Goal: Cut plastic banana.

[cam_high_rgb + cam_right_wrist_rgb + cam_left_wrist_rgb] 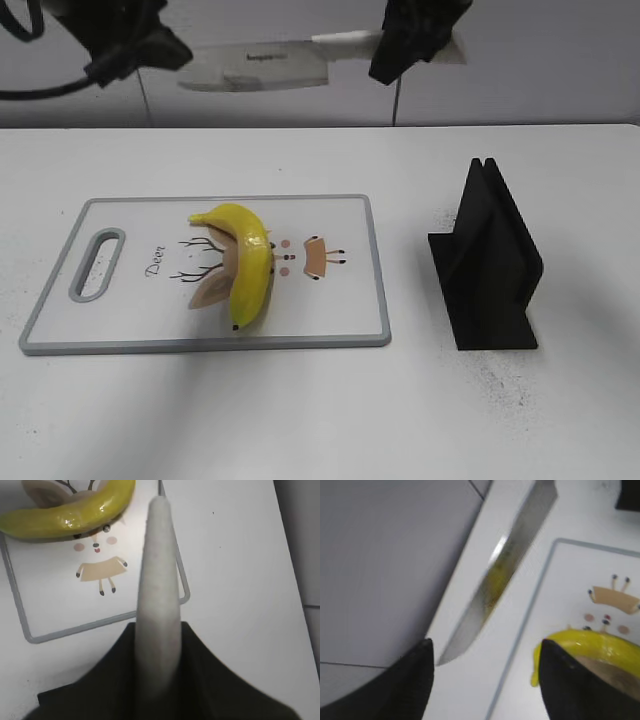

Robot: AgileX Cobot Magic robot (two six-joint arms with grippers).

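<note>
A yellow plastic banana (245, 262) lies on the white cutting board (330, 310) with a grey rim and a deer drawing. My right gripper (410, 40) is shut on the white handle of a knife (265, 65), held high above the board's far edge with the blade pointing left. In the right wrist view the handle (159, 595) runs up between the jaws (159, 650), with the banana (70, 512) beyond. My left gripper (135, 45) hangs open and empty at the upper left. Its wrist view shows the blade (505, 570) and the banana's end (590, 645) between the fingers (485, 680).
A black slotted knife stand (490, 265) sits on the white table to the right of the board. The board has a handle slot (97, 263) at its left end. A grey wall runs behind the table.
</note>
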